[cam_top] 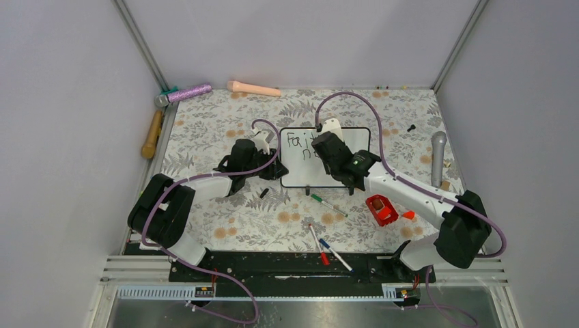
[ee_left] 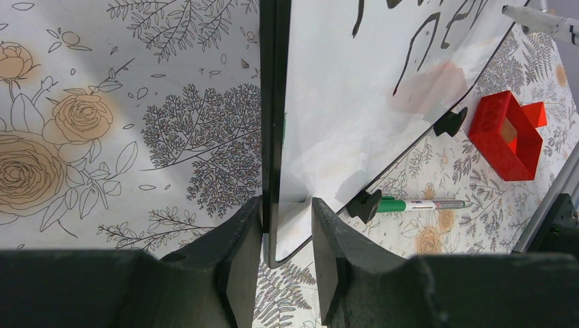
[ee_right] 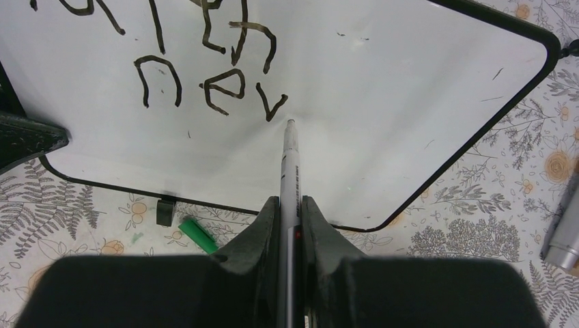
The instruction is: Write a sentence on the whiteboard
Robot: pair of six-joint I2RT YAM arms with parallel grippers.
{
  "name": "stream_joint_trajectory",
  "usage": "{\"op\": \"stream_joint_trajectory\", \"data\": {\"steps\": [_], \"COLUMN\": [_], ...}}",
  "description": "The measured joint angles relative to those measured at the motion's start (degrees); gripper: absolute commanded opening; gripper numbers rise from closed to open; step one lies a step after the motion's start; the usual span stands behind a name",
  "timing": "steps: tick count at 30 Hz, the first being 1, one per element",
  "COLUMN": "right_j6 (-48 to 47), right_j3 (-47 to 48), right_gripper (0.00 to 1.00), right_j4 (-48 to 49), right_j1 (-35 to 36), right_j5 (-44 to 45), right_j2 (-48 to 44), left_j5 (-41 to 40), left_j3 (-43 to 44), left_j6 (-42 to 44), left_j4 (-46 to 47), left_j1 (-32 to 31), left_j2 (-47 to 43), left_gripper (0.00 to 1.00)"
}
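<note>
Top external | whiteboard (cam_top: 297,171) near centre of worktop (cam_top: 205,130), toward 12 o'clock | left end effector (ee_left: 287,212) clamped on its 9 o'clock frame edge | right end effector (ee_right: 290,205) closed on marker (ee_right: 291,157), tip at sentence (ee_right: 218,92) | probably light, stiff, glossy-slippery; best held by frame.

On my feed, left arm (cam_top: 198,181) and right arm (cam_top: 403,188) show black joints, white links, looping purple cables (cam_top: 355,94); left gripper (ee_left: 287,205), right gripper (ee_right: 290,201) matte black.

A loose marker (cam_top: 329,205) lies before the whiteboard (cam_top: 295,167), a box (cam_top: 381,209) right of it.
</note>
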Motion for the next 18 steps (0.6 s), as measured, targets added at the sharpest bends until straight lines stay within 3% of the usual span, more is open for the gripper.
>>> {"op": "stream_joint_trajectory", "data": {"steps": [18], "right_j6": [-0.02], "right_j3": [0.02], "right_gripper": [0.00], "right_j4": [0.04], "right_j1": [-1.20], "right_j5": [0.17], "right_j2": [1.44], "left_j5": [0.00], "left_j3": [0.00], "left_j6": [0.00], "left_j4": [0.00], "left_j1": [0.00], "left_j2": [0.00], "left_gripper": [0.32]}}
